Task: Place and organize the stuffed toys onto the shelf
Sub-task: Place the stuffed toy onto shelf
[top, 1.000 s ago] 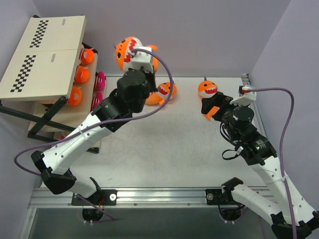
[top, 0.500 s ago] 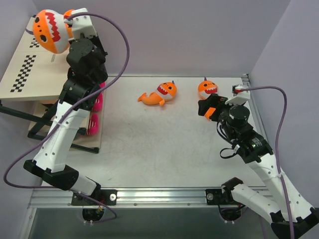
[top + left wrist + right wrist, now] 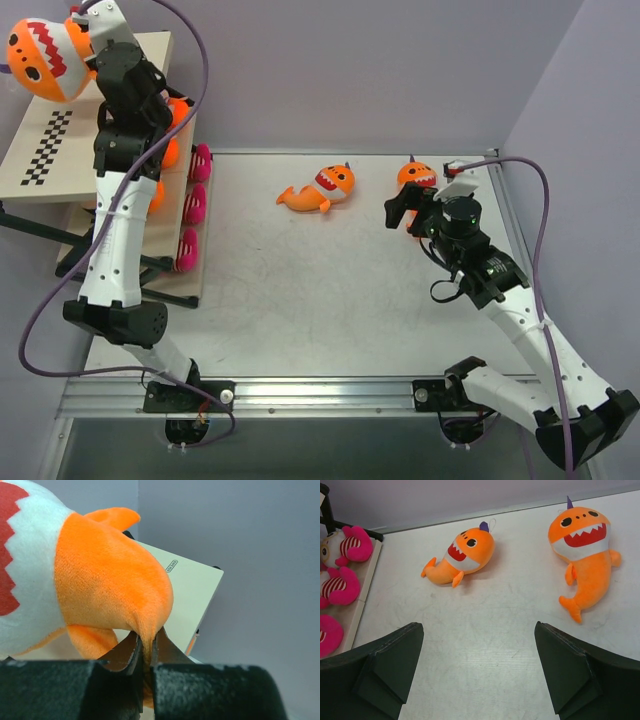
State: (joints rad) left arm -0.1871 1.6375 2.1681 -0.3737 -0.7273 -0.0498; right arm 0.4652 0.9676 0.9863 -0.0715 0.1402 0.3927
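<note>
My left gripper (image 3: 78, 28) is raised high over the shelf (image 3: 70, 160), shut on an orange shark (image 3: 38, 58). In the left wrist view the fingertips pinch a fold of the shark's orange plush (image 3: 107, 575), with a cream shelf board (image 3: 195, 587) behind. Two more sharks lie on the table, one in the middle (image 3: 325, 187) and one to the right (image 3: 415, 176). My right gripper (image 3: 405, 212) hovers open just in front of the right shark. Both sharks (image 3: 465, 552) (image 3: 582, 547) show beyond its spread fingers (image 3: 395, 660). Pink striped dolls (image 3: 195, 203) and orange toys (image 3: 165, 150) sit on the shelf's lower tiers.
The shelf's black metal frame (image 3: 100, 232) reaches onto the table's left side. Grey walls close in the back and both sides. A metal rail (image 3: 497, 170) runs along the table's right edge. Purple cables loop off both arms.
My left arm has swung the shark up and to the left, from the right of the shelf to its far-left corner. My right gripper has edged left, still open.
</note>
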